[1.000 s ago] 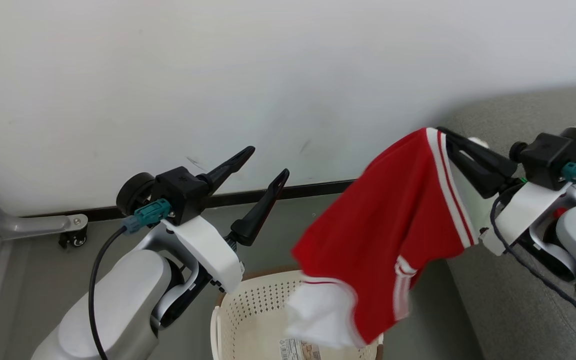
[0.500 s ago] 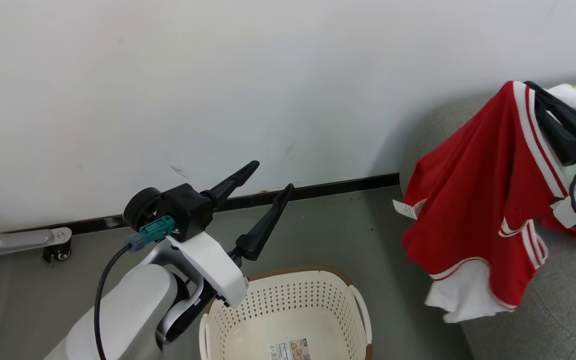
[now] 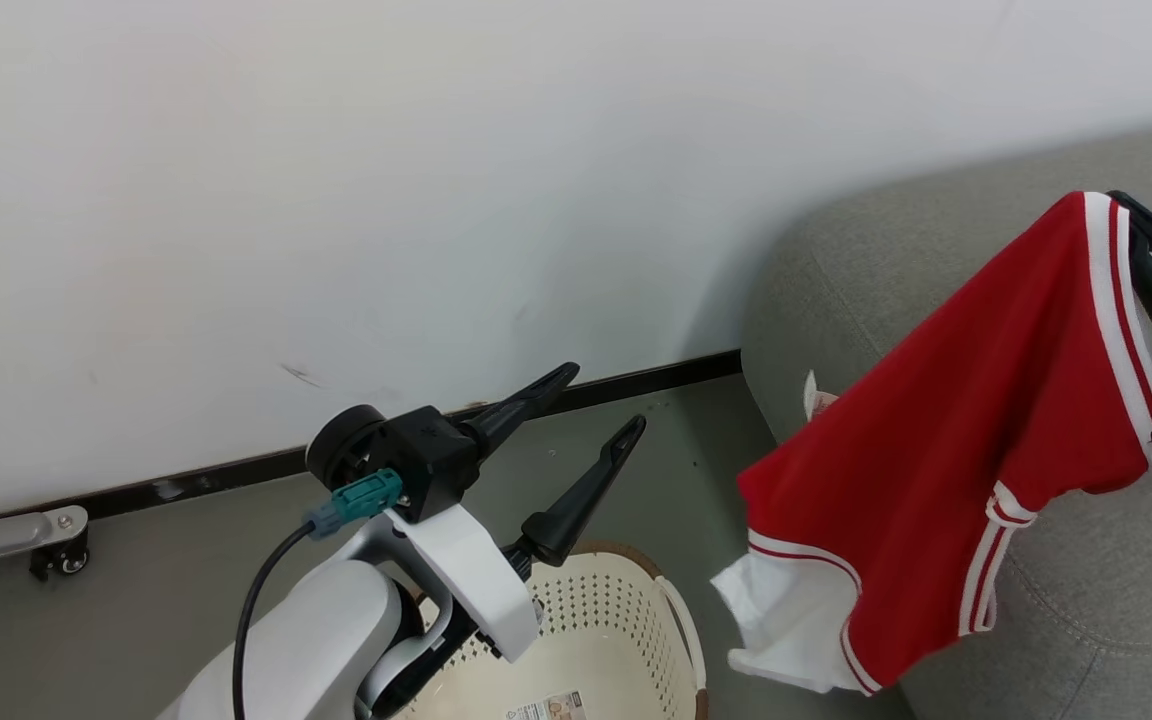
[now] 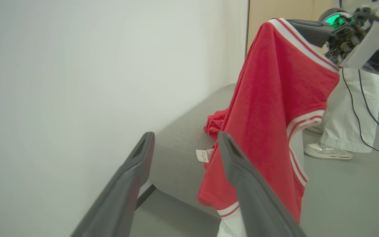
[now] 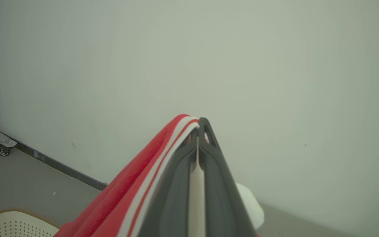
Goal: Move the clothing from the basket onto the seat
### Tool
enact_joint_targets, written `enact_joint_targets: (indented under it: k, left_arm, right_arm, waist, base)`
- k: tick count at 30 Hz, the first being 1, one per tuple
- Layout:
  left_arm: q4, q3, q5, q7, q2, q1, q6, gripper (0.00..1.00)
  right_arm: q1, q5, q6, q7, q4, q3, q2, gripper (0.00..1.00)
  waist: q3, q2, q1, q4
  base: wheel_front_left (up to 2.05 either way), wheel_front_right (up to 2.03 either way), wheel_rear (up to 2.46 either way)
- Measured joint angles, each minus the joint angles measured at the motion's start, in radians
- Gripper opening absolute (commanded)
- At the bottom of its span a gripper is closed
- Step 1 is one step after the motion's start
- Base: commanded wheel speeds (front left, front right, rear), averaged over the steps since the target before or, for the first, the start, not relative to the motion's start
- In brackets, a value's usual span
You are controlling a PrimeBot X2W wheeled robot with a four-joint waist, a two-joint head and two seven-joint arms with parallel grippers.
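A red garment with white striped trim (image 3: 966,430) hangs from my right gripper (image 3: 1126,205), which is shut on its striped edge at the far right. It dangles in front of the grey seat (image 3: 866,260), off the floor. In the right wrist view my right gripper (image 5: 200,121) pinches the same trim of the garment (image 5: 137,194). A second red garment (image 4: 214,121) lies crumpled on the seat (image 4: 183,138). My left gripper (image 3: 608,397) is open and holds nothing above the cream basket (image 3: 681,620). The label sticker (image 3: 546,708) shows on the basket's bare bottom.
A white wall with a dark baseboard (image 3: 236,470) runs behind the basket. A metal leg with a caster (image 3: 61,555) stands at the left. A person's white trousers (image 4: 357,115) and shoe (image 4: 327,151) are beyond the seat's far end.
My right gripper has carried the hanging garment from above the basket over to the seat's corner. The head view has shifted to the right. The left gripper stays open.
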Motion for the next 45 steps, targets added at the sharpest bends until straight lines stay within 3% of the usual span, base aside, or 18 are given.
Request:
enact_joint_targets:
  k: [10, 15, 23, 30, 37, 45]
  left_arm:
    - [0.001, -0.018, -0.013, -0.006, -0.024, 0.047, 0.000, 1.00]
    - [0.000, -0.018, -0.016, -0.009, -0.025, 0.065, 0.008, 1.00]
    - [-0.028, -0.016, -0.010, -0.007, -0.022, 0.067, 0.040, 1.00]
    - [-0.069, -0.003, 0.012, 0.002, -0.011, 0.066, 0.069, 1.00]
    - [-0.118, -0.003, 0.040, 0.011, -0.013, 0.040, 0.081, 1.00]
    - [-0.156, -0.015, 0.065, 0.034, -0.014, 0.013, 0.082, 1.00]
  right_arm:
    - [0.034, 0.031, 0.000, 0.000, 0.008, 0.036, 0.001, 0.00]
    - [-0.027, 0.089, 0.000, 0.001, 0.053, 0.059, 0.002, 0.00]
    - [-0.322, 0.166, 0.000, 0.057, 0.162, -0.040, -0.005, 0.00]
    - [-0.520, 0.196, 0.000, 0.096, 0.314, -0.205, -0.052, 0.00]
    - [-0.616, 0.130, 0.000, 0.141, 0.441, -0.238, -0.135, 0.00]
    - [-0.648, 0.101, 0.000, 0.145, 0.556, -0.268, -0.169, 0.00]
  waist:
    - [-0.005, 0.0000, 0.0000, -0.061]
    - [0.004, 0.0000, 0.0000, -0.084]
    - [0.053, -0.0001, 0.0000, -0.092]
    - [0.104, 0.0000, 0.0000, -0.080]
    - [0.162, 0.0000, 0.0000, -0.059]
    - [0.230, 0.0000, 0.0000, -0.031]
  base:
    - [0.00, 0.00, 0.00]
    - [0.00, 0.00, 0.00]
    - [0.00, 0.00, 0.00]
    - [0.00, 0.00, 0.00]
    - [0.00, 0.00, 0.00]
    - [0.00, 0.00, 0.00]
